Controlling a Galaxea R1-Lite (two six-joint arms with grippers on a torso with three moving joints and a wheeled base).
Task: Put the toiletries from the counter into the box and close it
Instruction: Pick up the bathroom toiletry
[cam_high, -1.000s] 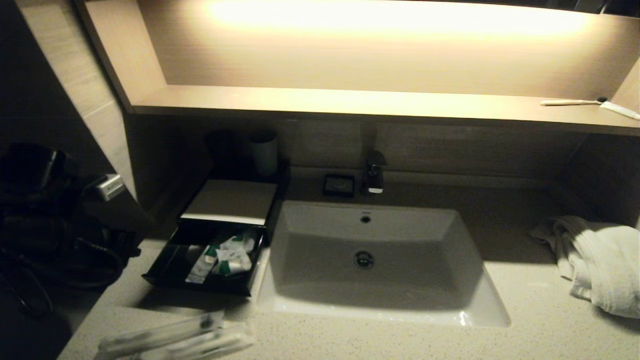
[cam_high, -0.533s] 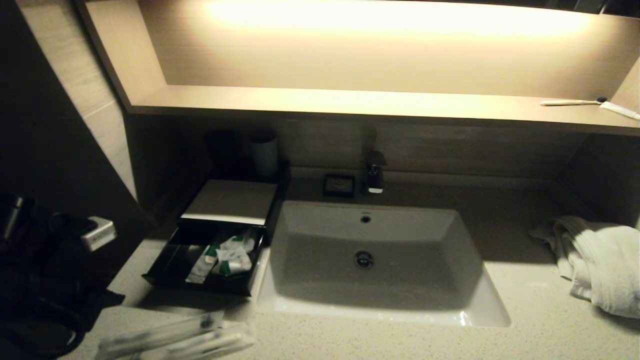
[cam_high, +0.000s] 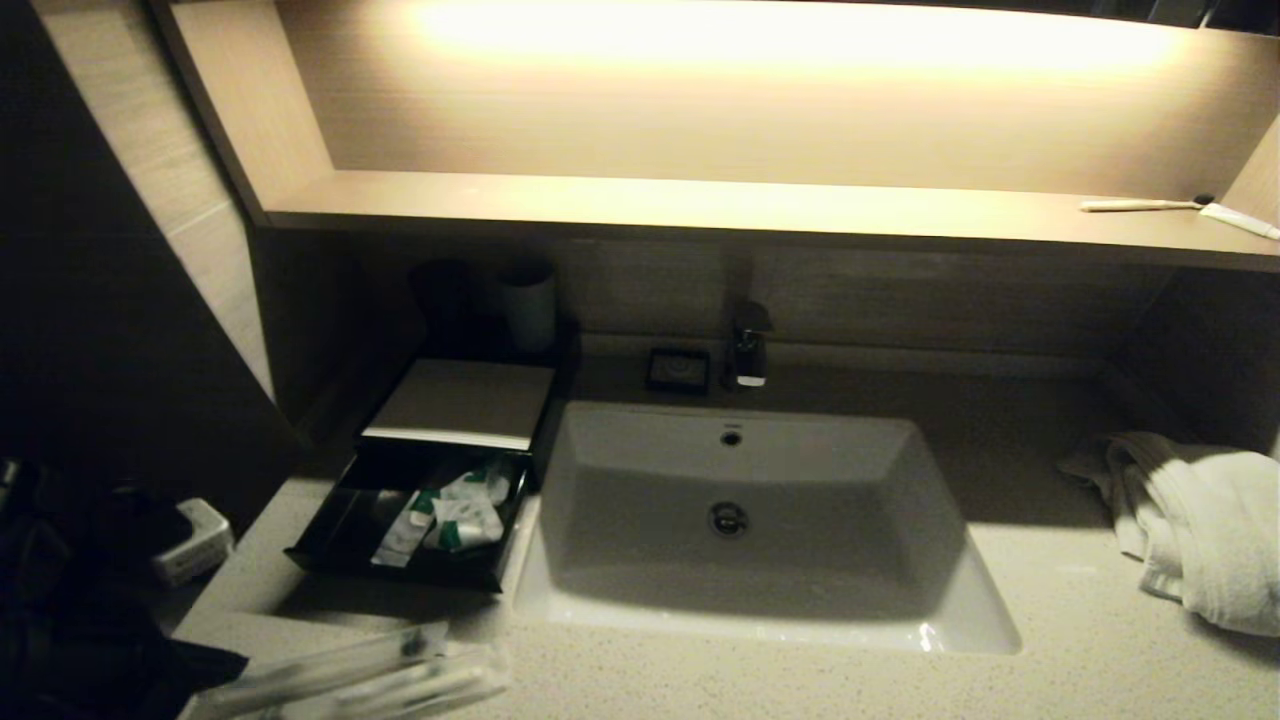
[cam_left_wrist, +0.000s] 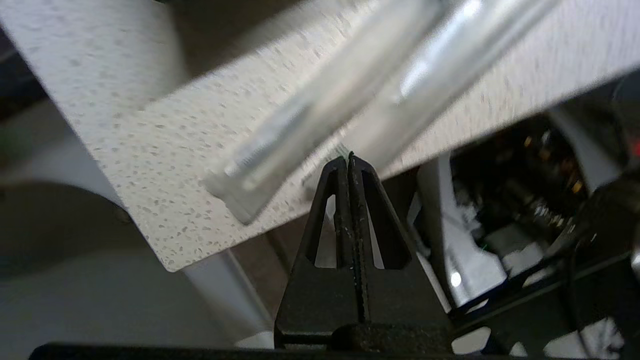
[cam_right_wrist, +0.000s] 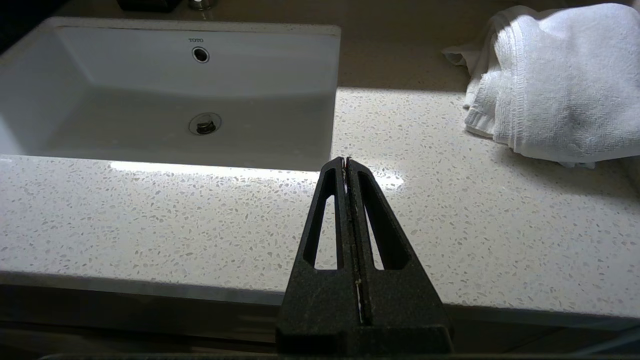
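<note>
Head view: drawer of the box (cam_high: 415, 520) at the worktop's (cam_high: 1050, 640) left edge is open, holding sachets (cam_high: 445, 515); wrapped sticks (cam_high: 350, 675) remain at the front-left corner. Left gripper (cam_left_wrist: 348, 159), fingers together and empty, is beside them; right gripper (cam_right_wrist: 346, 161), likewise closed, is parked at the front edge. Judged about half done.

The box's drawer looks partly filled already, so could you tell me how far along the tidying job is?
Done: several sachets lie in the open drawer of the box. In hand: nothing is gripped; the left gripper is shut and empty, close to the wrapped sticks at the counter's front edge. The right gripper is shut, hovering over the counter. Left: put the sticks in and slide the drawer shut.
</note>
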